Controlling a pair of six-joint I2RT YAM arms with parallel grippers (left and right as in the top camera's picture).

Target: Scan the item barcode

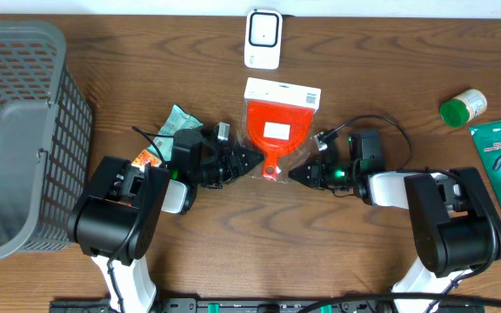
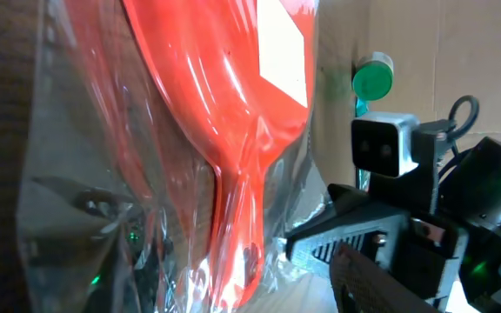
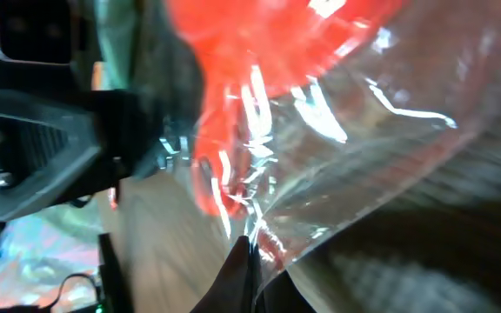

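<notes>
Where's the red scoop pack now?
Overhead: the red scoop pack lies centre-frame, below the white scanner, its handle end between the left tool and right tool.

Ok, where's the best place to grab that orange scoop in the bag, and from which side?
Probably the narrow handle end, pinching the loose bag around it, coming from the near side. The scoop lies flat on the table, its wide pan offering no edge; the handle points that way.

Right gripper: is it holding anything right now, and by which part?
Yes. The right gripper is shut on the clear bag around the red scoop, pinching the loose film at the bag's edge beside the handle.
</notes>
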